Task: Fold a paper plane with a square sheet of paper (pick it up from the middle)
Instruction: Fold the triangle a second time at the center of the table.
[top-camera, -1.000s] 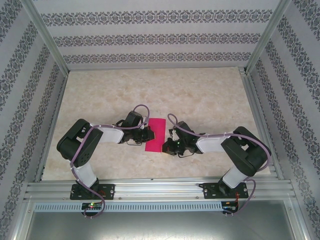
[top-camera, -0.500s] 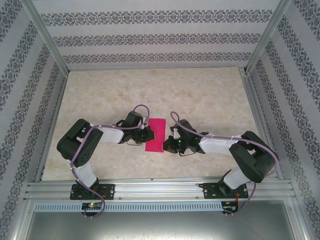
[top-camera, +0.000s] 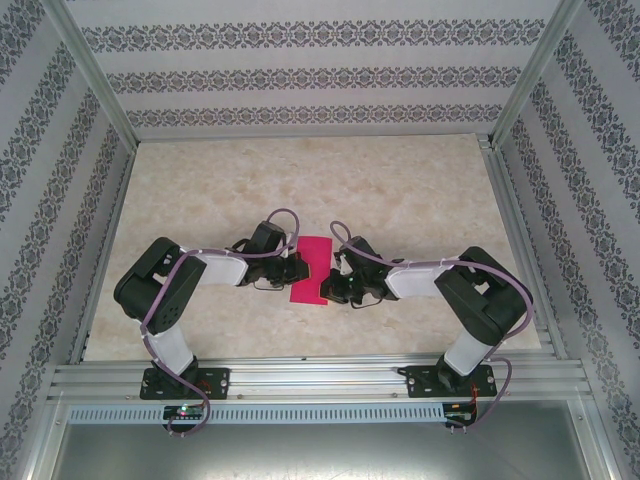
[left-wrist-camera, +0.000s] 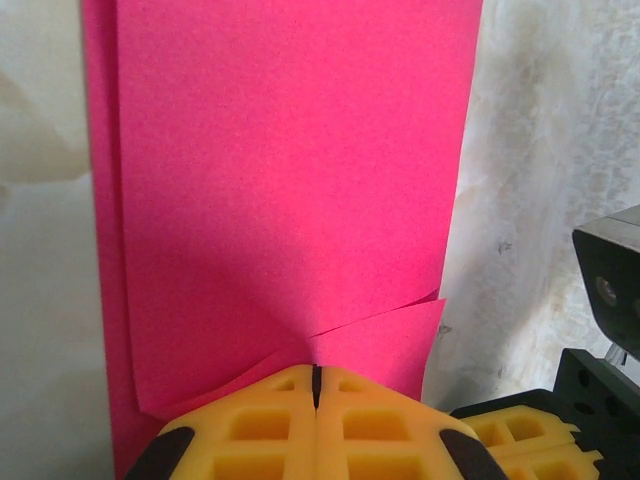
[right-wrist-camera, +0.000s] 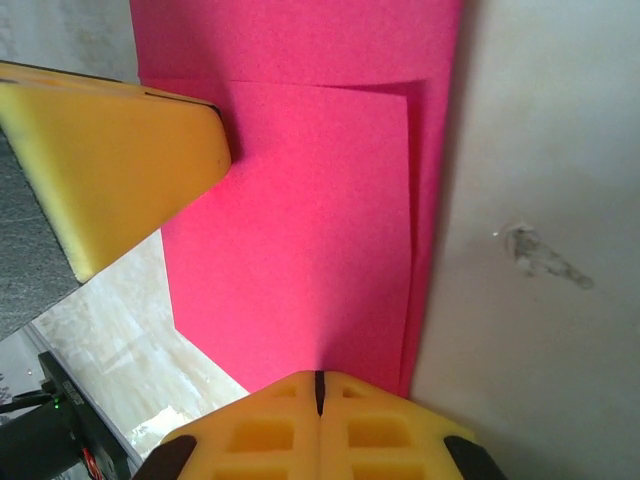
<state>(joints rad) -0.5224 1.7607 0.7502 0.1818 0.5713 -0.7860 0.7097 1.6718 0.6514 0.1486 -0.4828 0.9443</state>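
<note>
The square sheet of paper (top-camera: 312, 268) is magenta-pink and folded into a narrow strip on the marble table between my two grippers. My left gripper (top-camera: 300, 270) is at its left edge. In the left wrist view its yellow fingers are shut at the tips (left-wrist-camera: 316, 372), and the sheet's (left-wrist-camera: 280, 180) layers crease toward them. My right gripper (top-camera: 333, 287) is at the lower right edge, also shut (right-wrist-camera: 320, 378), with a top flap of the sheet (right-wrist-camera: 300, 230) running into its tips. The left finger (right-wrist-camera: 120, 160) shows beside that flap. The paper plane is not finished yet.
The marble table (top-camera: 400, 190) is walled by patterned panels and aluminium posts. A metal rail (top-camera: 320, 380) at the near edge carries both arm bases. The right gripper's black body (left-wrist-camera: 610, 280) sits close beside the paper's right side.
My right gripper has slid left onto the paper and its elbow has shifted. The strip's middle looks narrower. The left arm has not moved.
</note>
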